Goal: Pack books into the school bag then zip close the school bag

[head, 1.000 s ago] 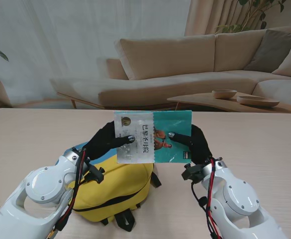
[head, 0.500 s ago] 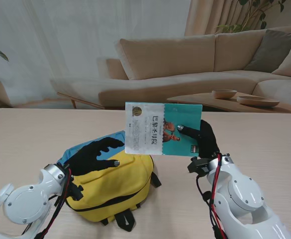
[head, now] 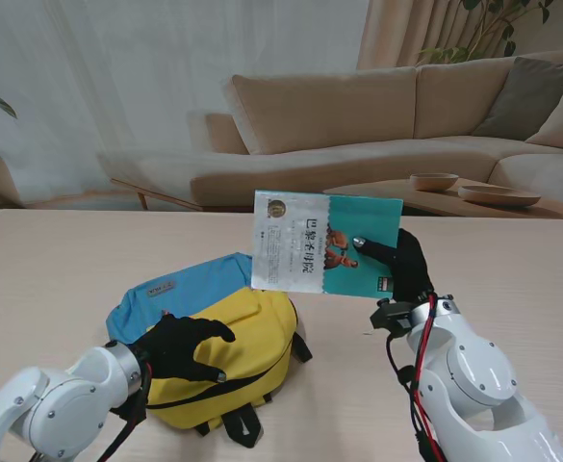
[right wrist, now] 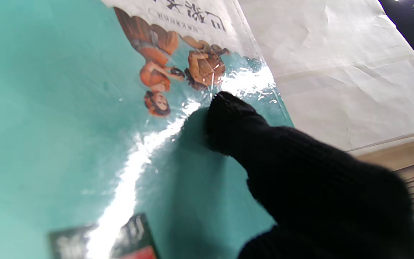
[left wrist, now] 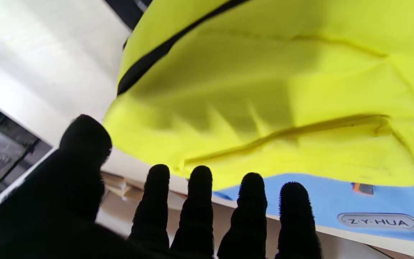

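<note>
From the stand: the right robot hand (head: 404, 262) clamps the book (head: 325, 243) upright in the air, over the bench (head: 60, 260), just right of the yellow-and-blue school bag (head: 225, 339). The left robot hand (head: 183, 348) hovers fingers-spread over the bag.

Left wrist: splayed fingers (left wrist: 199, 201) before yellow fabric.

Right wrist: thumb (right wrist: 235, 122) presses the teal cover.

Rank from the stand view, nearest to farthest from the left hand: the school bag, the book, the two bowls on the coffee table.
1. School bag: directly under the left hand.
2. Book: held up by the right hand, right of the bag.
3. Bowls: far right, beyond the table.
</note>
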